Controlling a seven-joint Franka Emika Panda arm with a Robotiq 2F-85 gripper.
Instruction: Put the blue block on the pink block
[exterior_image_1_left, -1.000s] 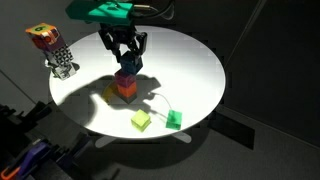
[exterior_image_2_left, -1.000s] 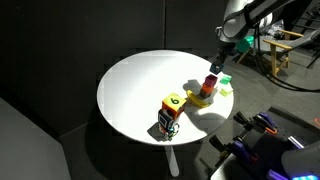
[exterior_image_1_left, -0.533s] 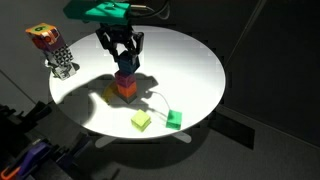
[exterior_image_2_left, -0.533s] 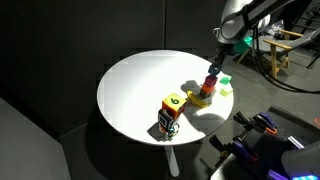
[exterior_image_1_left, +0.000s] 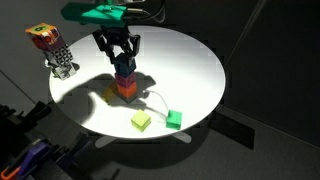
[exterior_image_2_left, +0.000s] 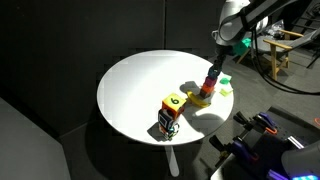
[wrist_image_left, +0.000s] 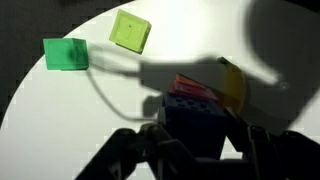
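Jaws apart around one blue block (exterior_image_1_left: 124, 66), atop one pink block (exterior_image_1_left: 124, 78); one orange block (exterior_image_1_left: 125, 90) beneath

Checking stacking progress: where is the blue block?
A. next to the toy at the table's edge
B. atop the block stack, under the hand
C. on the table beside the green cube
B: the blue block sits on the pink block, just below the hand.

I'm watching the white table (exterior_image_1_left: 190, 60) from two raised exterior cameras standing well back on different sides, both catching the block stack (exterior_image_2_left: 208, 90). My wrist camera is looking closely down at the blue block (wrist_image_left: 195, 115).
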